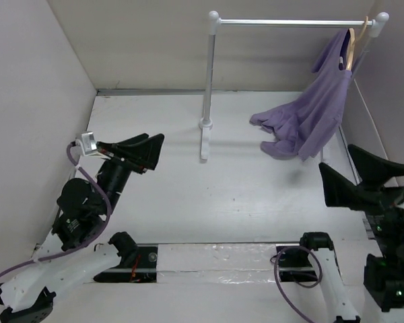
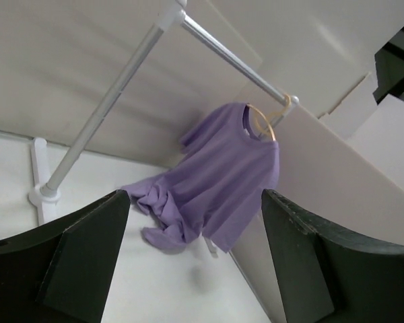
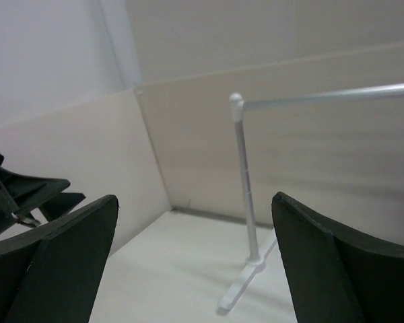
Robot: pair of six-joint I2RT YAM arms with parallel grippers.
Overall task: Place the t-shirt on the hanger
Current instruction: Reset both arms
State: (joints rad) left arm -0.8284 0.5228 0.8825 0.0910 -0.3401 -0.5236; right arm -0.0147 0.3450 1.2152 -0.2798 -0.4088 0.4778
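A purple t-shirt (image 1: 310,121) hangs from the pale wooden hanger (image 1: 351,50), which is hooked at the right end of the rack's rail. Its lower part hangs bunched above the table. The left wrist view shows the t-shirt (image 2: 222,182) and the hanger (image 2: 262,121) in its neck, far ahead. My left gripper (image 1: 148,151) is at the left of the table, open and holding nothing (image 2: 194,202). My right gripper (image 1: 337,161) is at the right, below the shirt, open and holding nothing (image 3: 194,202). The right wrist view shows neither the t-shirt nor the hanger.
A clothes rack with white posts and a metal rail (image 1: 209,81) stands at the back, its left foot (image 1: 203,145) on the table, also seen in the right wrist view (image 3: 246,182). Walls close in the left, back and right sides.
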